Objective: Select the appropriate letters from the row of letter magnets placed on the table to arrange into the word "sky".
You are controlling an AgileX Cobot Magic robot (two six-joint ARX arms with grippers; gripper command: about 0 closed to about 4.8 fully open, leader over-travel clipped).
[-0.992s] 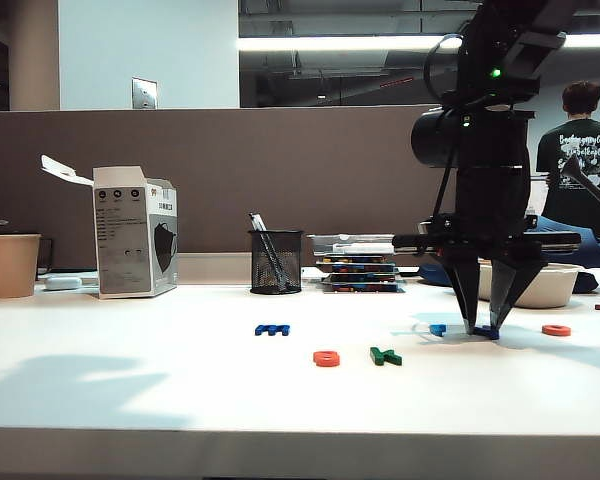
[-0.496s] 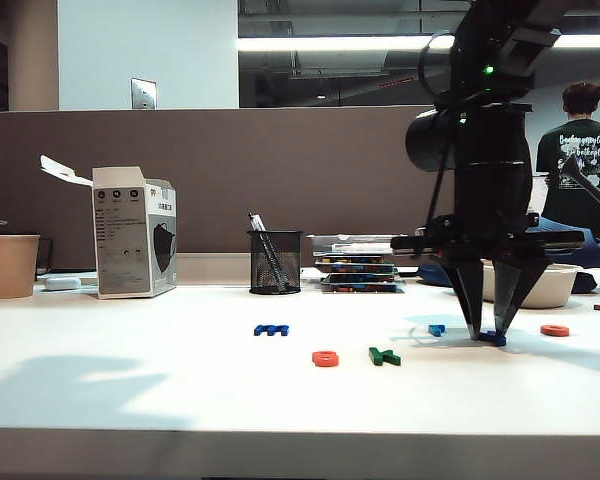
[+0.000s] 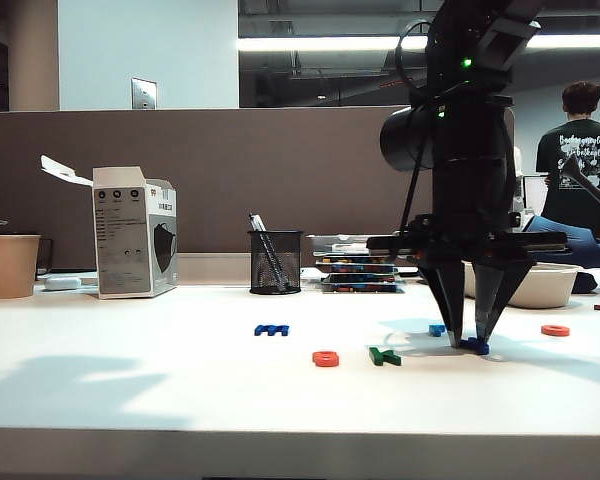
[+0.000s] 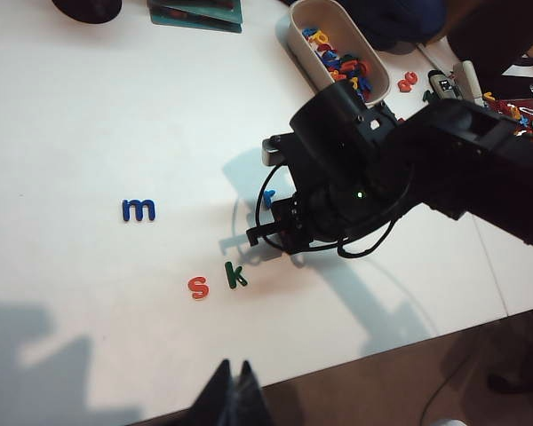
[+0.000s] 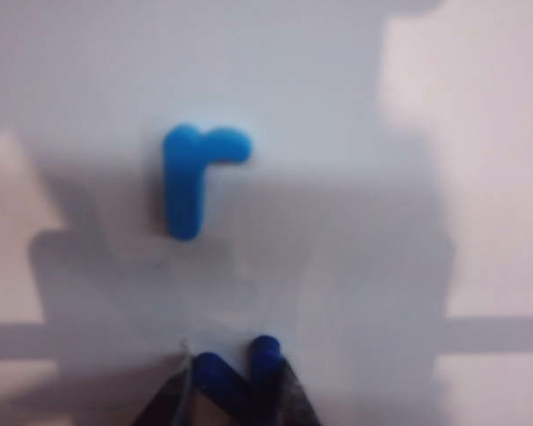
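On the white table (image 3: pixel 130 380) the orange-red s (image 3: pixel 326 358) and the dark green k (image 3: pixel 385 356) lie side by side near the front. The exterior view has my right gripper (image 3: pixel 471 340) pointing straight down right of the k, shut on the dark blue angular letter (image 3: pixel 474 346) at table height. The right wrist view shows that letter (image 5: pixel 240 377) between the right gripper (image 5: pixel 238 390) fingers. My left gripper (image 4: pixel 234 377) hangs shut and empty over the table's front edge, looking at the s (image 4: pixel 198 287) and k (image 4: pixel 236 275).
The light-blue r (image 3: pixel 437 329) lies just behind the right gripper, the dark-blue m (image 3: pixel 272 329) further left, and an orange-red ring letter (image 3: pixel 555 330) to the right. A mesh pen cup (image 3: pixel 276 262), white box (image 3: pixel 135 232), paper cup (image 3: pixel 12 264) and a bowl of letters (image 4: pixel 338 53) stand at the back.
My right gripper has carried the dark blue letter leftward and toward the front, still beside the light-blue r and right of the green k. The left gripper has stayed put.
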